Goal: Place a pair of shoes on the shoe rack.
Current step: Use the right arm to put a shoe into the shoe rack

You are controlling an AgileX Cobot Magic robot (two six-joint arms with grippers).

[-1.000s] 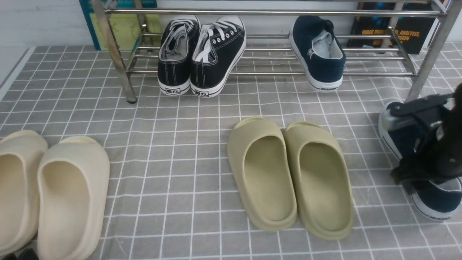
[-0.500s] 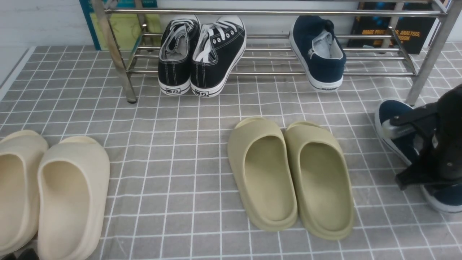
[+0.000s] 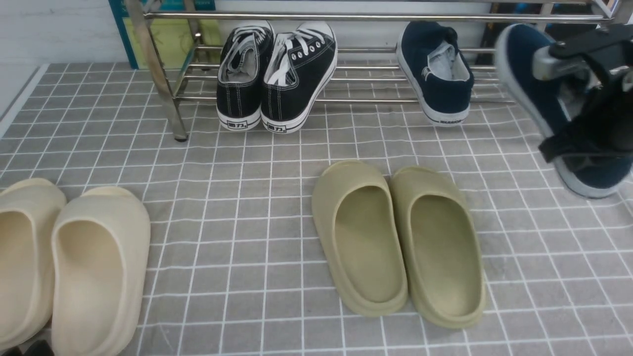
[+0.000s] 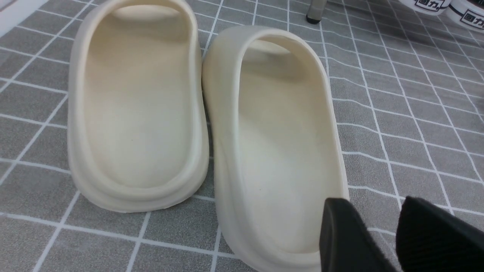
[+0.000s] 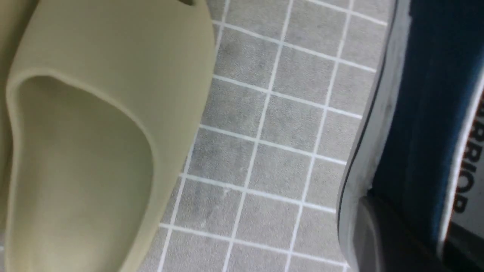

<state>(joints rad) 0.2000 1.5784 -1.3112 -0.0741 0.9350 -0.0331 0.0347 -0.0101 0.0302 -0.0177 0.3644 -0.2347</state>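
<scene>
The shoe rack (image 3: pixel 346 16), a low, wide frame of thin chrome bars on thicker tubular legs, stood along the far side of the scene. One navy slip-on (image 3: pixel 435 74) sat on its lower bars, right of centre. Its toe pointed away, its white-soled heel overhung the near bar, and its grey lining showed. The other navy slip-on (image 3: pixel 526 94) was up in the air at the far right, toe toward the rack, clamped by the right gripper (image 3: pixel 554 106).

Grey checked cloth (image 3: pixel 247 222) carries cream slides (image 3: pixel 99 267), olive slides (image 3: pixel 366 237) — and the legs of the shoe rack (image 3: pixel 166 99)
</scene>
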